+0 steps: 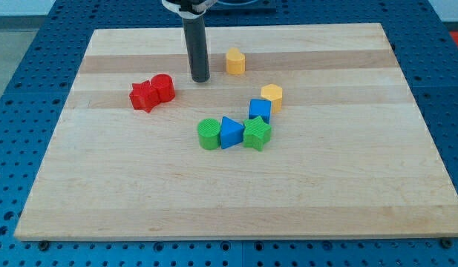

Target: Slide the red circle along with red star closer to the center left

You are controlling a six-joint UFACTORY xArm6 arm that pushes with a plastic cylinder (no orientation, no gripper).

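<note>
My tip, a jawless end effector holding nothing, stands right of the red circle.

counter: pale wood, visible grain bands, smooth, matt
rod: dark, smooth, slight sheen
red star, red circle: plastic look, matt
green blocks: ridged faces
surround: blue perforated panel
</note>
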